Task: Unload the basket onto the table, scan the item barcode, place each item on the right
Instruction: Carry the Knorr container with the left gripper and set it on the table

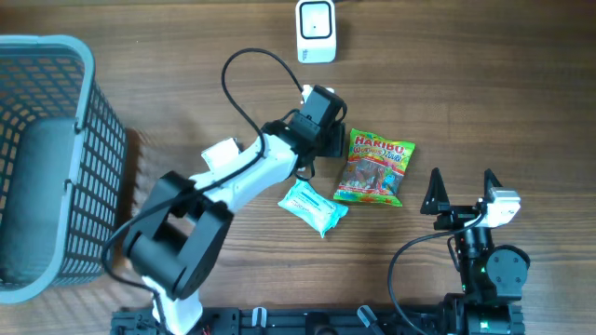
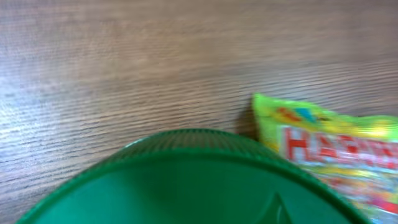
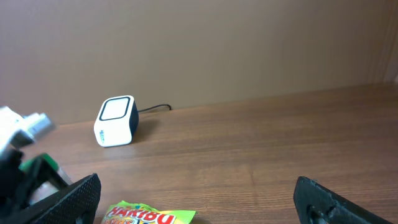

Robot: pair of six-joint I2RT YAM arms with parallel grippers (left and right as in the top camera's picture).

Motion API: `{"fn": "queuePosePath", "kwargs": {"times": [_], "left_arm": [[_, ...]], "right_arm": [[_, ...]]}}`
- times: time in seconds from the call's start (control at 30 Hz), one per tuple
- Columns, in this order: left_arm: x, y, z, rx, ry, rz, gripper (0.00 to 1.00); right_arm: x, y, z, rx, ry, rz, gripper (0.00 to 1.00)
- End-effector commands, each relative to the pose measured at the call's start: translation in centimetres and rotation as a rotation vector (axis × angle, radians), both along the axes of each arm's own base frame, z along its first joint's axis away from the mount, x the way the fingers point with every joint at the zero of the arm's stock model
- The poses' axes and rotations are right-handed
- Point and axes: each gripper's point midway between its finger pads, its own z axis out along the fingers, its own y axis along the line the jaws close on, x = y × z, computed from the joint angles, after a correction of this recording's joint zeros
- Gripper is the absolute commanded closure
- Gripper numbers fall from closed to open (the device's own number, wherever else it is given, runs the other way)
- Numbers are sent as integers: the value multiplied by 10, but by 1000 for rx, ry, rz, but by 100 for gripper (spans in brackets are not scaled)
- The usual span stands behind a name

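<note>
Finds the left gripper low over the wooden table, at the top-left corner of the Haribo bag as seen from overhead. Finds its jaws partly open and opening, but cannot tell any hold on an object, or any contact with the bag. Sees none of its fingers in the left wrist view, only a blurred green rounded shape filling the lower frame, with a corner of the bag just beside it on the right. Records the right gripper spread fully wide and empty, its black fingers at the two bottom corners of the right wrist view with table and part of the bag visible between them. Places it near the front edge of the table, apart from the bag. Notes the bag lying flat between the two grippers, printed face up, brand lettering legible. Locates the white barcode scanner upright at the far edge of the table, well apart from the bag, a dark cable trailing behind it. Logs a teal-and-white packet flat on the table near the bag's lower-left corner, beside the white left arm. Logs a grey mesh basket at the table's left end, well apart from the rest.
</note>
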Motion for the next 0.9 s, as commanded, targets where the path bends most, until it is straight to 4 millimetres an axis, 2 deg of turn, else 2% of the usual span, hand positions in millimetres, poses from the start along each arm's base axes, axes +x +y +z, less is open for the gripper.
{"fn": "queuePosePath", "kwargs": {"times": [0.0,0.1,0.17,0.23,0.33,0.5,0.6,0.7,0.8,0.83,0.87], "left_arm": [[-2,1,-31,74,24,-14,36],[-8,-4,-34,82,30,-35,33],[-10,-8,-27,88,13,-69,20],[-12,-7,-12,106,-7,-110,17],[-9,15,13,184,-48,-65,16],[-5,51,55,267,-125,7,2],[-6,54,98,192,-190,26,0],[-11,58,150,115,-287,42,0],[-19,75,214,42,-437,99,0],[-21,86,246,13,-524,147,0],[-24,96,270,-11,-589,187,0]], "right_arm": [[0,2,2,-11,-8,12,0],[0,2,2,-11,-9,12,0],[0,2,2,-11,-9,12,0],[0,2,2,-11,-9,12,0],[0,2,2,-11,-8,12,0],[0,2,2,-11,-9,12,0],[0,2,2,-11,-8,12,0],[0,2,2,-11,-8,12,0],[0,2,2,-11,-8,12,0],[0,2,2,-11,-9,12,0],[0,2,2,-11,-8,12,0]]}}
